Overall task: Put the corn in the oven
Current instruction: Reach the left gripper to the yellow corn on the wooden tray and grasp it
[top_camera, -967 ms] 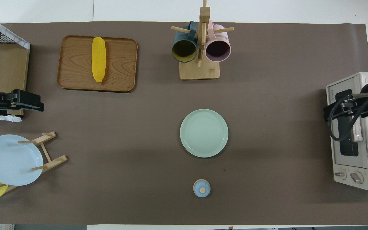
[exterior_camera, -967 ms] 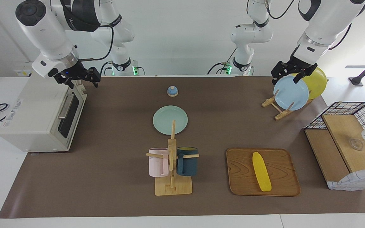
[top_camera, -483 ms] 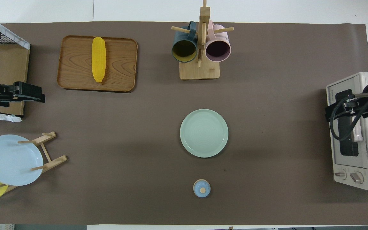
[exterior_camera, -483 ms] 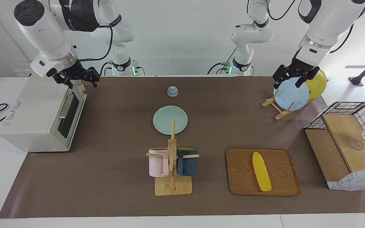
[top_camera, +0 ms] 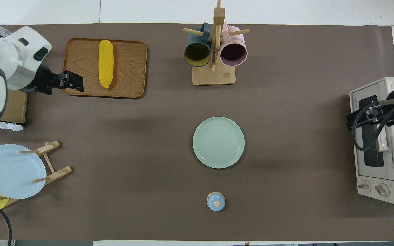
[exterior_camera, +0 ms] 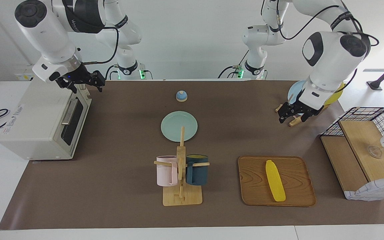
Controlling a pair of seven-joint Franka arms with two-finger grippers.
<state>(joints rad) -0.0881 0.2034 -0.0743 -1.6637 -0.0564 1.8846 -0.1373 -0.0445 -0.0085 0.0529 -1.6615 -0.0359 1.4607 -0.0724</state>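
Observation:
The corn lies crosswise on a wooden tray toward the left arm's end of the table; it also shows in the overhead view. The off-white oven stands at the right arm's end, with its dark glass door shut. My left gripper is open and empty, up in the air between the plate rack and the tray; from above it covers the tray's edge. My right gripper is open and empty over the oven's top front edge.
A plate rack with a blue and a yellow plate stands nearer to the robots than the tray. A wire-and-wood basket box is beside the tray. A mug stand, a green plate and a small blue lid occupy the middle.
My left gripper has come down from above the plate rack and moved toward the tray with the corn. The right gripper has stayed over the oven.

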